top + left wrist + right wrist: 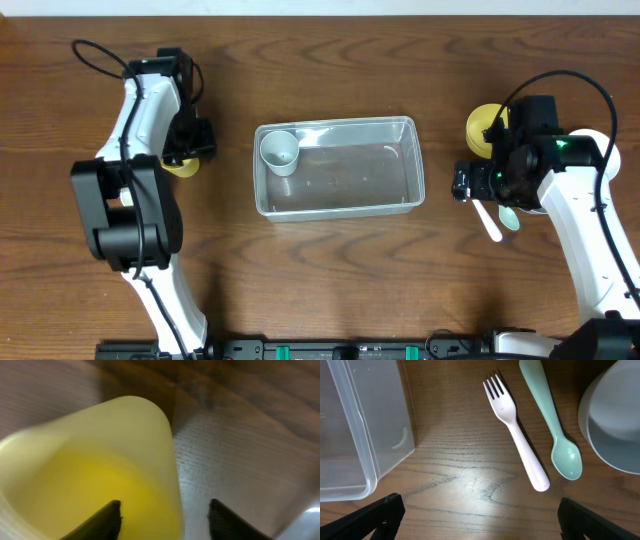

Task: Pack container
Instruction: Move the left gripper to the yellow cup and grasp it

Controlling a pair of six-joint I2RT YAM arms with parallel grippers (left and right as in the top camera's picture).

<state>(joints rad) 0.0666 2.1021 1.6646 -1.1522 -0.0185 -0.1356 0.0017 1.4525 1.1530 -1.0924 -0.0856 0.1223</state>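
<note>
The clear plastic container lies mid-table with a small white cup in its left end. Its corner shows in the right wrist view. My left gripper is closing over a yellow cup. In the left wrist view the fingers straddle the cup's wall, one inside and one outside, closing on it. My right gripper is open and empty, just right of the container. Its fingers hang above bare wood, near a white fork and a green spoon.
A yellow bowl stands at the right, behind my right arm. A pale bowl sits beside the spoon. The fork and the spoon lie between the container and my right arm.
</note>
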